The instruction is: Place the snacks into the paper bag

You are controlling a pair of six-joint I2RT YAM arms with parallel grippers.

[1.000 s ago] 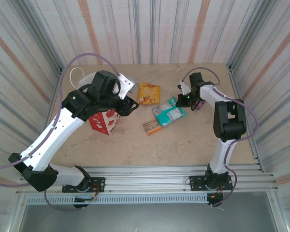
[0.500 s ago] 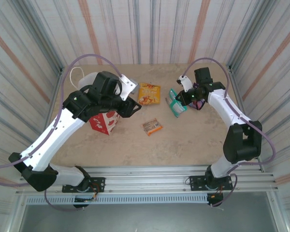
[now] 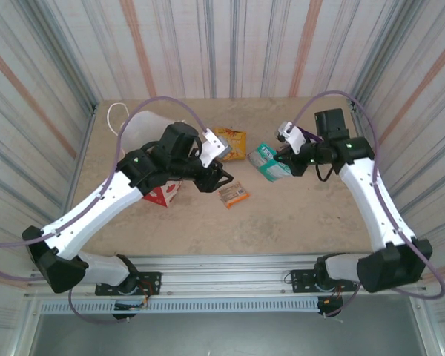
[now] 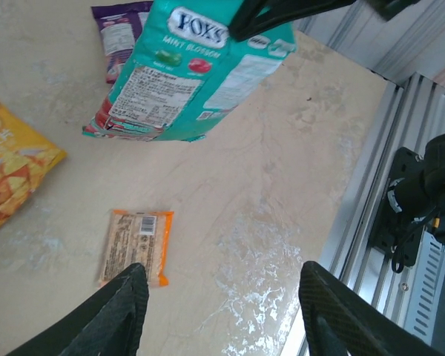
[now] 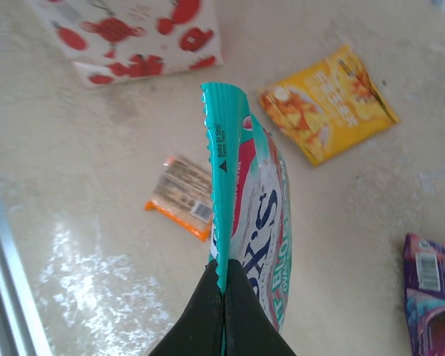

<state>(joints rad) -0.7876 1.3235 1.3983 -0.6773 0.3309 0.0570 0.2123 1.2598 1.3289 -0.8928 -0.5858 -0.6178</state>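
Because clamped only along the crimped end seam, hanging loose and edge-on below the right gripper point(image 5: 222, 285): the teal FOX'S mint packet point(image 5: 252, 215), up off the tabletop point(image 3: 297, 215) and touching nothing else. Probably held that way for handing over to the left gripper, not yet reached. Right gripper pinched almost fully closed, both dark fingers pressed flat on the seam, nothing between them but foil.

Below and around the packet, lying flat on the tabletop: a small orange bar point(image 4: 136, 243) nearest, a yellow chip packet point(image 4: 7, 170) further toward the back, a purple packet point(image 4: 122, 30) beyond the teal one. All apart from one another, presumably waiting their turn.

Over to the left, the paper bag: white above, red printed band below, loop handle toward the back left corner, much of it hidden under the left arm. Mouth open or not, and facing which way: impossible to tell. Well apart from the hanging packet.

Left gripper point(image 4: 222, 276) spread wide, holding nothing, hovering above the tabletop near the orange bar, between bag and teal packet. Seemingly placed either to take something or to steady the bag; hard to say which.
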